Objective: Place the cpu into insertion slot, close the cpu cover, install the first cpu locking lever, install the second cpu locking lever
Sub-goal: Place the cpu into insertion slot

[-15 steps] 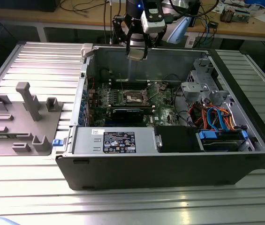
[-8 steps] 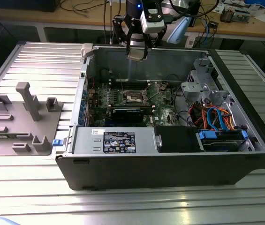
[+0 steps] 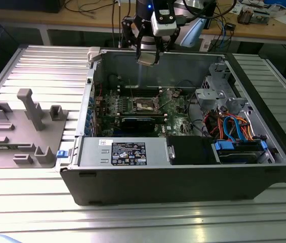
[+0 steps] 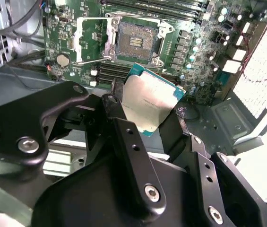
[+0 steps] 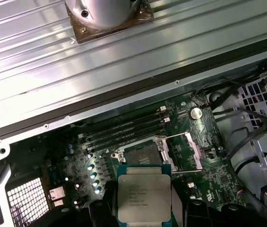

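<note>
case (image 3: 183, 185) open | board (image 5: 218, 179) bare | socket (image 4: 135, 41) empty, cover (image 5: 197, 153) swung up | claw (image 4: 147, 109) clamped on chip (image 4: 150, 101) by opposite edges, hanging above socket, well apart | I judge chip light, stiff, slick-topped, underside fragile: grip edges only

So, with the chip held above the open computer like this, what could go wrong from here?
The gripper holds the chip by its edges only, above the open case; it might slip or turn. If it meets the socket tilted or off-centre, the socket could be damaged. The open cover lies right beside the socket, so the gripper may catch it.
</note>
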Robot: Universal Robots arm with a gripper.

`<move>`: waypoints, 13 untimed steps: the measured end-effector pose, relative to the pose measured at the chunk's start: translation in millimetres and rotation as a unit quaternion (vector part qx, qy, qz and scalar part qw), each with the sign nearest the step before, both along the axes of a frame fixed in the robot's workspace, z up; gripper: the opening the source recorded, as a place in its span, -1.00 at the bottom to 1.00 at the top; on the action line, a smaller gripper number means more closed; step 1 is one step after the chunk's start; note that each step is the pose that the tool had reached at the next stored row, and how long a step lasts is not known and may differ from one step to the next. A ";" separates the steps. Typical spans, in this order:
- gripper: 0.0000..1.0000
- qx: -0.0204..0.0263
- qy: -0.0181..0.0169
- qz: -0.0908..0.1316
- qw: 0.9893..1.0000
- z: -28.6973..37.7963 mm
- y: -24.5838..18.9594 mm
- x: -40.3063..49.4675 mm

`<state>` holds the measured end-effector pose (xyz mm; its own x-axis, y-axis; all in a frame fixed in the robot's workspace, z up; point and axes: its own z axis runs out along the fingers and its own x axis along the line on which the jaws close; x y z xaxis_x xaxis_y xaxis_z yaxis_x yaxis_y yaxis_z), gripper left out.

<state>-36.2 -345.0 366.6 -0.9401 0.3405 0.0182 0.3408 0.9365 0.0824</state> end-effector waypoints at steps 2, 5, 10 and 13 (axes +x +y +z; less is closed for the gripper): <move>0.09 0.000 0.000 -0.019 1.000 -0.4 0.0 0.0; 0.09 -0.001 0.000 -0.044 0.999 -2.2 0.0 0.1; 0.09 -0.001 0.000 -0.047 0.999 -2.5 0.0 0.1; 0.09 -0.001 0.000 -0.047 0.999 -2.5 0.0 0.1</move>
